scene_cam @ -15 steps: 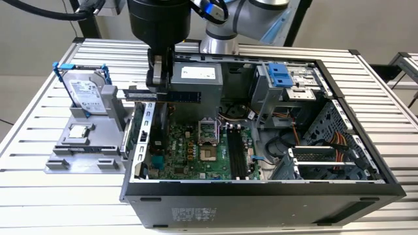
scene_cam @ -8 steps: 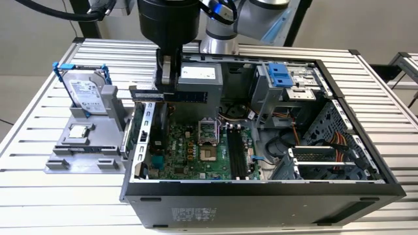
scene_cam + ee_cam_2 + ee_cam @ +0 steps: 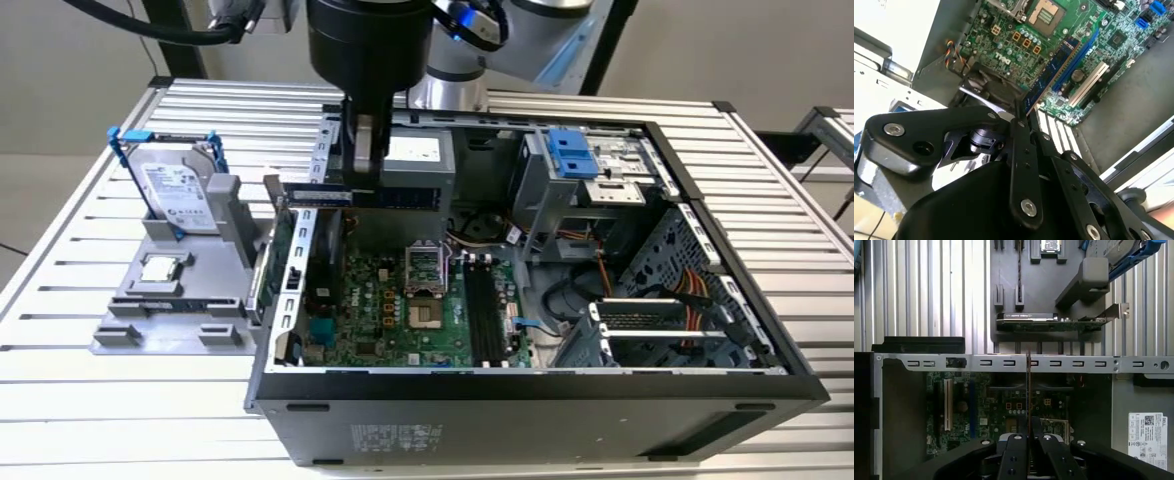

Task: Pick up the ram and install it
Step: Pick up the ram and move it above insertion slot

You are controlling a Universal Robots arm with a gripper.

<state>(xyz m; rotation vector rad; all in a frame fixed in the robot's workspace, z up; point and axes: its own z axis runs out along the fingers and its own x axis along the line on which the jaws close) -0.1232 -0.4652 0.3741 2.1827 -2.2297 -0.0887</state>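
Fingers [image 3: 1015, 455] tight on the ram [image 3: 326, 196] — above the open case [image 3: 534, 415].

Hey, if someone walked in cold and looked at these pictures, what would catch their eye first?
An open computer case lies on the slatted table, its green motherboard exposed. Over the case's wall on the exterior view's left, the tool grips the ram, a thin blue stick. Further left, a hard drive with blue rails stands upright.

Silver hard drive [image 3: 175, 188] stands in a grey holder [image 3: 163, 328] beside the open case [image 3: 534, 415].
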